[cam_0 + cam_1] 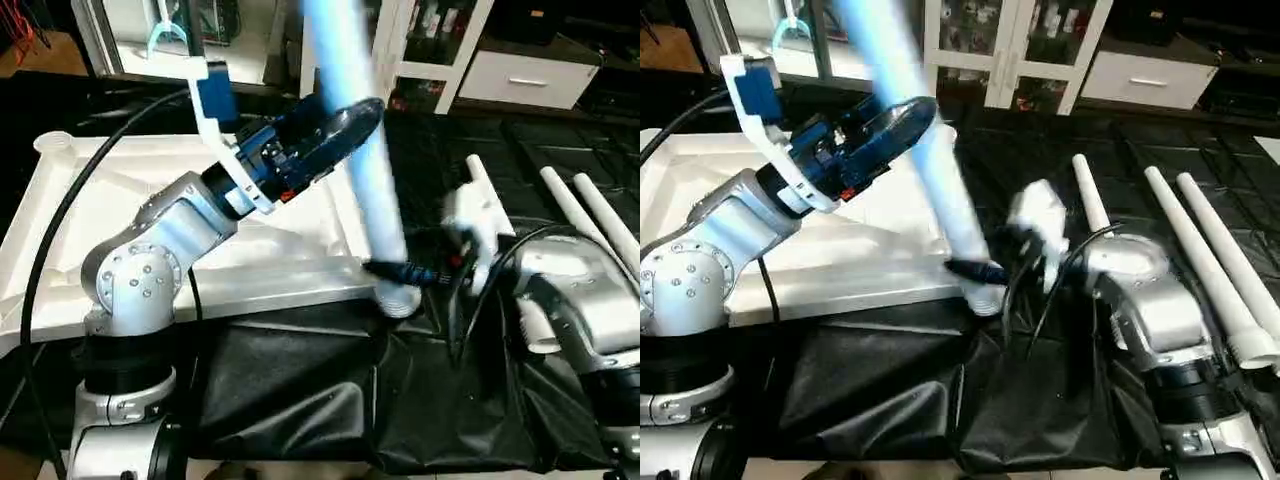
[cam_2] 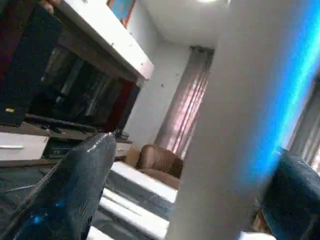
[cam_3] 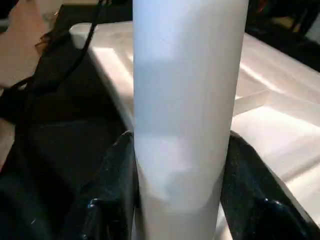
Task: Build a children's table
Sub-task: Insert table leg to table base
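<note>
The children's table top (image 1: 100, 200) lies upside down on a black cloth, ribbed underside up. One white leg (image 1: 365, 170) stands tilted in its near right corner socket. My left gripper (image 1: 365, 112) reaches around the leg's middle and is open; in the left wrist view one finger (image 2: 70, 190) stands clear of the leg (image 2: 240, 125). My right gripper (image 1: 400, 272) is shut on the same leg close to its base, its fingers (image 3: 107, 195) pressed against both sides of the tube (image 3: 185, 110). Three more legs (image 1: 1200, 240) lie loose on the cloth to the right.
A white glass-door cabinet (image 1: 1020, 50) and a white drawer unit (image 1: 1150, 75) stand behind the work. The black cloth (image 1: 300, 390) hangs over the front edge. A black cable (image 1: 60, 220) crosses the table top beside my left arm.
</note>
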You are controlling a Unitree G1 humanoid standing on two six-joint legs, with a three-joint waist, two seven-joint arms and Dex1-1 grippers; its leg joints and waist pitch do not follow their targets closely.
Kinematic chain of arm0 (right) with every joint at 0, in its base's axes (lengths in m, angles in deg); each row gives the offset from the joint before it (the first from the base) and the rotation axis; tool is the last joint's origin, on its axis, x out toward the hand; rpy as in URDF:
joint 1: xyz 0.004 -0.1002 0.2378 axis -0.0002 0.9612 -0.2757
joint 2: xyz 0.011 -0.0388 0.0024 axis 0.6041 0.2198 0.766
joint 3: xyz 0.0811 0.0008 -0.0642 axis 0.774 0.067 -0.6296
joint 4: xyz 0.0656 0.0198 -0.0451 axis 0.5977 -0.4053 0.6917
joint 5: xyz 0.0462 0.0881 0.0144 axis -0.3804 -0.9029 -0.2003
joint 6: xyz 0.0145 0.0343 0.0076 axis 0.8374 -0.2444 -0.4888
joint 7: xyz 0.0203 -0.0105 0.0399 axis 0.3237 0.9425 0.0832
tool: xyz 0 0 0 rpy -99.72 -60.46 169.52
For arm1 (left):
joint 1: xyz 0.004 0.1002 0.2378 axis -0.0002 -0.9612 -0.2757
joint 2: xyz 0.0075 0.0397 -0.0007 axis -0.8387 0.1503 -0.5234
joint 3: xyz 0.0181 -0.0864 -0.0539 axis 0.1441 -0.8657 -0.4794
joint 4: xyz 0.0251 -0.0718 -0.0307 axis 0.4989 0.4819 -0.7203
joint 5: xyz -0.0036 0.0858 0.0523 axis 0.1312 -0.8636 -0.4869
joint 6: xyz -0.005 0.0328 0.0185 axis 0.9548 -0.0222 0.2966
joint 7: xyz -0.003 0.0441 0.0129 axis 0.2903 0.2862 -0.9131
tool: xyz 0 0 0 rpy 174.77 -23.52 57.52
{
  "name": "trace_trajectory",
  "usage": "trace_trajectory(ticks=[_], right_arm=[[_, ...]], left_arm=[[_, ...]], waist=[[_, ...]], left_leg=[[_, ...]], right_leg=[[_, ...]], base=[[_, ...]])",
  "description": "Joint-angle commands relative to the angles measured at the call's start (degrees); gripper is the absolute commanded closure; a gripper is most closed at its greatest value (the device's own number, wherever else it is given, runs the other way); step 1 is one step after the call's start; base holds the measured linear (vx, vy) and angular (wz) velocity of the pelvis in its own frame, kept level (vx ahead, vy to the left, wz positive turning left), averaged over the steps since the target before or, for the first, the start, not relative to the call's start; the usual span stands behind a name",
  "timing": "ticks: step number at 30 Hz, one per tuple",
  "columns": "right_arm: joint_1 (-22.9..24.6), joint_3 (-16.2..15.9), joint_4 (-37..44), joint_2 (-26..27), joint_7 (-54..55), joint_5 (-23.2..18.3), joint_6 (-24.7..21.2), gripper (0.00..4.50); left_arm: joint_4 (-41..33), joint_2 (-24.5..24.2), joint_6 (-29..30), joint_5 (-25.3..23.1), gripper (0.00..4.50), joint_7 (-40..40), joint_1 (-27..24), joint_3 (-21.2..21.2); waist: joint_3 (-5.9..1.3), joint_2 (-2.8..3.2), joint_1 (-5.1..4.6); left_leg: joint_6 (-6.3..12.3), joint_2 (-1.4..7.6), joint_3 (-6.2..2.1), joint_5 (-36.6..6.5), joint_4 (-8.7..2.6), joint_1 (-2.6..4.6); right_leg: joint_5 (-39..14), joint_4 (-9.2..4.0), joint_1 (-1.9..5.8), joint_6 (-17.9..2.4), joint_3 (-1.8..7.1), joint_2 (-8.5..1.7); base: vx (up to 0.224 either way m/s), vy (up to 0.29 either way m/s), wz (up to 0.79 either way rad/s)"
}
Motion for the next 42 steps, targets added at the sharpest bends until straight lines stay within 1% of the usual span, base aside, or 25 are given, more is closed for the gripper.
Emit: trace_trajectory(ticks=[1, 4, 5, 6, 8, 9, 10, 12, 14, 16, 17, 18, 21, 24, 25, 29, 31, 32, 37, 39, 42], right_arm=[[0.2, 0.1, 2.0, -1.2, -0.2, 0.6, 1.0, 2.66], [-0.1, 0.1, 1.7, -1.2, 0.4, 0.8, 1.2, 2.66], [-0.6, 0.4, 1.4, -0.9, 1.0, 1.3, 1.8, 2.66], [-0.9, 0.6, 1.2, -0.7, 1.4, 1.4, 2.0, 2.66], [-1.2, 0.9, 0.9, -0.5, 1.9, 1.7, 2.5, 2.66], [-1.6, 1.3, 0.6, -0.1, 2.7, 2.0, 2.8, 2.66], [-1.8, 1.5, 0.3, 0.1, 3.2, 2.2, 3.1, 2.66], [-2.2, 1.7, -0.1, 0.4, 3.9, 2.5, 3.5, 2.66], [-2.6, 2.0, -0.6, 0.7, 4.7, 2.7, 3.8, 2.66], [-2.8, 2.0, -0.8, 0.8, 5.0, 2.8, 4.0, 2.66], [-2.8, 2.0, -0.8, 0.8, 5.2, 2.8, 4.1, 2.66], [-2.8, 1.9, -0.8, 0.8, 5.3, 2.9, 4.1, 2.66], [-3.0, 1.8, -0.9, 1.0, 5.7, 3.0, 4.1, 2.66], [-3.2, 1.7, -1.2, 1.3, 5.9, 3.2, 4.5, 2.66], [-3.1, 1.6, -1.2, 1.4, 5.9, 3.2, 4.6, 2.66], [-3.1, 1.2, -1.3, 1.6, 6.0, 3.2, 4.9, 2.66], [-3.1, 1.0, -1.4, 1.6, 6.0, 3.3, 5.1, 2.66], [-3.1, 1.0, -1.4, 1.7, 6.0, 3.3, 5.2, 2.66], [-3.2, 0.8, -1.7, 1.8, 6.2, 3.7, 5.8, 2.66], [-3.2, 0.7, -1.9, 1.9, 6.3, 3.8, 6.1, 2.66], [-3.3, 0.7, -2.0, 2.0, 6.4, 3.9, 6.2, 2.66]], left_arm=[[-0.7, -0.5, 0.1, -0.3, 0.01, -1.0, 0.8, 0.9], [-0.8, -1.0, 0.0, -0.5, 0.01, -1.1, 0.7, 1.3], [-0.8, -1.3, 0.1, -0.3, 0.18, -1.3, 0.7, 1.5], [-0.6, -1.3, 0.3, -0.2, 0.18, -0.9, 0.7, 1.3], [-0.3, -1.3, 0.3, -0.5, 0.40, -0.5, 0.8, 1.3], [-0.1, -1.4, 0.0, -0.9, 0.40, -0.3, 0.8, 1.2], [0.1, -1.3, -0.2, -1.1, 0.47, 0.0, 0.9, 1.1], [0.5, -1.2, -0.4, -1.3, 0.74, 0.4, 1.0, 0.9], [0.9, -1.2, -0.9, -1.4, 0.80, 0.7, 1.2, 0.8], [1.1, -1.0, -1.1, -1.0, 1.07, 0.9, 1.4, 0.5], [1.1, -0.8, -1.2, -0.7, 1.18, 1.2, 1.6, 0.1], [1.1, -0.6, -1.1, -0.4, 1.18, 1.3, 1.6, -0.1], [1.4, -0.6, -1.4, -0.4, 1.42, 1.3, 1.9, -0.3], [2.4, 0.0, -2.4, -0.1, 1.66, 1.7, 2.7, -1.4], [2.7, 0.0, -2.8, -0.3, 1.72, 1.9, 2.8, -1.5], [3.8, 0.0, -3.3, -0.5, 2.18, 2.6, 3.4, -2.2], [4.0, 0.0, -3.7, -0.8, 2.18, 2.6, 3.6, -2.2], [4.1, -0.1, -3.9, -1.1, 2.46, 2.6, 3.6, -2.2], [4.8, 0.0, -4.7, -1.3, 2.62, 2.8, 3.9, -2.5], [5.0, -0.1, -5.0, -1.5, 2.80, 3.0, 4.0, -2.4], [5.2, 0.0, -5.3, -1.6, 2.81, 3.4, 4.1, -2.6]], waist=[[-4.99, 0.76, 0.22], [-5.09, 0.88, 0.24], [-5.07, 0.92, 0.26], [-5.07, 0.91, 0.27], [-5.11, 1.00, 0.28], [-5.10, 0.95, 0.24], [-5.22, 0.98, 0.26], [-5.20, 0.99, 0.21], [-5.25, 0.92, 0.22], [-5.23, 1.04, 0.30], [-5.27, 1.00, 0.29], [-5.30, 1.03, 0.31], [-5.36, 1.02, 0.34], [-5.38, 1.01, 0.29], [-5.42, 1.11, 0.35], [-5.43, 1.10, 0.36], [-5.47, 1.09, 0.34], [-5.55, 1.16, 0.38], [-5.57, 1.16, 0.39], [-5.61, 1.23, 0.46], [-5.60, 1.19, 0.53]], left_leg=[[4.59, 4.24, -2.31, 3.6, -3.75, 1.79], [4.24, 4.26, -2.32, 3.2, -3.73, 1.86], [4.23, 4.23, -2.30, 3.4, -3.73, 1.86], [4.12, 4.24, -2.31, 3.2, -3.73, 1.84], [3.94, 4.25, -2.32, 2.9, -3.74, 1.86], [3.86, 4.25, -2.31, 2.9, -3.74, 1.85], [3.81, 4.19, -2.33, 3.1, -3.66, 1.84], [3.85, 4.21, -2.34, 3.2, -3.69, 1.82], [3.94, 4.13, -2.29, 3.0, -3.62, 1.79], [3.88, 4.15, -2.29, 3.0, -3.63, 1.82], [3.87, 4.13, -2.27, 3.0, -3.61, 1.82], [3.87, 4.16, -2.31, 3.0, -3.61, 1.82], [3.97, 4.09, -2.30, 3.2, -3.56, 1.78], [3.88, 4.06, -2.29, 2.5, -3.56, 1.72], [3.78, 4.07, -2.30, 2.3, -3.57, 1.79], [3.59, 4.09, -2.33, 2.1, -3.58, 1.77], [3.65, 4.06, -2.33, 2.3, -3.55, 1.74], [3.62, 4.06, -2.34, 2.3, -3.53, 1.77], [3.62, 4.04, -2.34, 2.0, -3.52, 1.75], [3.55, 4.09, -2.33, 2.0, -3.51, 1.83], [3.51, 4.04, -2.30, 2.1, -3.49, 1.78]], right_leg=[[14.6, -2.81, 2.82, -19.4, 2.10, -3.62], [14.5, -2.77, 2.81, -19.7, 2.06, -3.57], [14.9, -2.73, 2.78, -19.7, 2.05, -3.52], [14.8, -2.73, 2.77, -19.7, 2.04, -3.54], [14.4, -2.74, 2.81, -19.7, 2.03, -3.57], [14.3, -2.75, 2.78, -19.7, 2.02, -3.54], [14.5, -2.71, 2.87, -19.6, 2.02, -3.55], [14.5, -2.71, 2.81, -19.6, 1.98, -3.51], [14.2, -2.74, 2.85, -19.5, 2.03, -3.54], [14.3, -2.71, 2.82, -19.5, 2.02, -3.49], [14.4, -2.72, 2.84, -19.5, 2.03, -3.48], [14.5, -2.67, 2.86, -19.5, 2.00, -3.48], [14.8, -2.67, 2.89, -19.5, 1.99, -3.46], [13.9, -2.76, 2.94, -19.5, 2.01, -3.51], [13.6, -2.77, 2.90, -19.5, 1.98, -3.49], [13.2, -2.76, 2.92, -19.3, 1.95, -3.49], [13.6, -2.74, 2.91, -19.3, 1.95, -3.47], [13.5, -2.72, 2.91, -19.3, 1.91, -3.47], [13.4, -2.74, 2.90, -19.2, 1.92, -3.48], [13.5, -2.71, 2.84, -19.3, 1.89, -3.48], [13.6, -2.68, 2.85, -19.3, 1.90, -3.44]], base=[[0.000, 0.000, 0.00], [0.000, 0.000, 0.00], [0.000, 0.000, 0.00], [0.000, 0.000, 0.00], [0.000, 0.000, 0.00], [0.000, 0.000, 0.00], [0.000, 0.000, 0.00], [0.000, 0.000, 0.00], [0.000, 0.000, 0.00], [0.000, 0.000, 0.00], [0.000, 0.000, 0.00], [0.000, 0.000, 0.00], [0.000, 0.000, 0.00], [0.000, 0.000, 0.00], [0.000, 0.000, 0.00], [0.000, 0.000, 0.00], [0.000, 0.000, 0.00], [0.000, 0.000, 0.00], [0.000, 0.000, 0.00], [0.000, 0.000, 0.00], [0.000, 0.000, 0.00]])
